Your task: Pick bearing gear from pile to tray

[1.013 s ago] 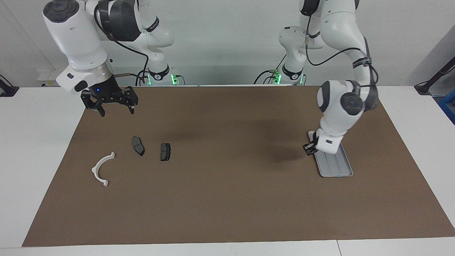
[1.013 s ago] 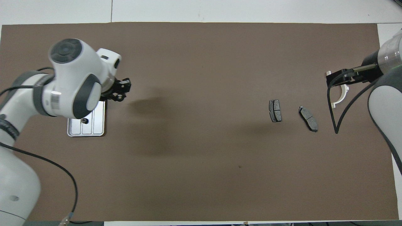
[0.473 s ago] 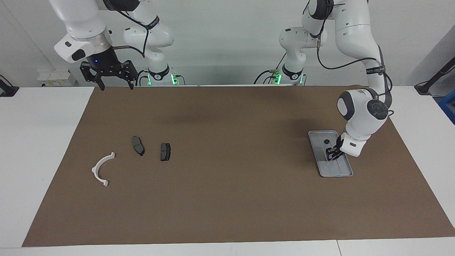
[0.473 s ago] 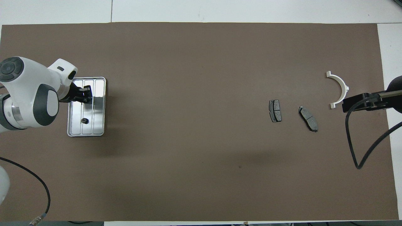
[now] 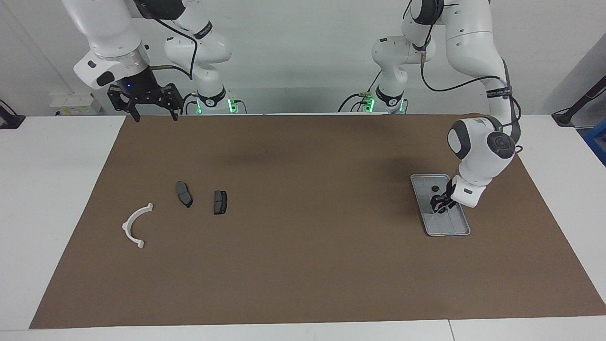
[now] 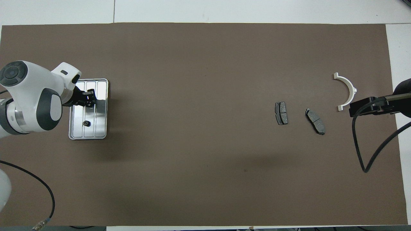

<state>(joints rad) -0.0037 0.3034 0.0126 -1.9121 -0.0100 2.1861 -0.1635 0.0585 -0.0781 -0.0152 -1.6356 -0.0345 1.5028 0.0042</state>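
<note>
The grey ridged tray (image 5: 450,226) (image 6: 100,128) lies at the left arm's end of the brown mat. A small black bearing gear (image 5: 434,188) (image 6: 86,123) rests in it, in the part nearer the robots. My left gripper (image 5: 440,205) (image 6: 86,99) hangs low over the tray's middle. What it holds, if anything, cannot be made out. The pile is at the right arm's end: a white half-ring bracket (image 5: 136,225) (image 6: 347,90) and two dark pads (image 5: 183,193) (image 5: 220,201). My right gripper (image 5: 155,115) (image 6: 366,107) is open, empty and raised high above that end.
The brown mat (image 5: 303,265) covers most of the white table. A black cable (image 6: 359,144) from the right arm loops over the mat near the pile. The pads also show from overhead (image 6: 281,113) (image 6: 315,121).
The left gripper swung from beside the tray to over its middle and dropped low. The right gripper rose from above the pile and drew back toward its base.
</note>
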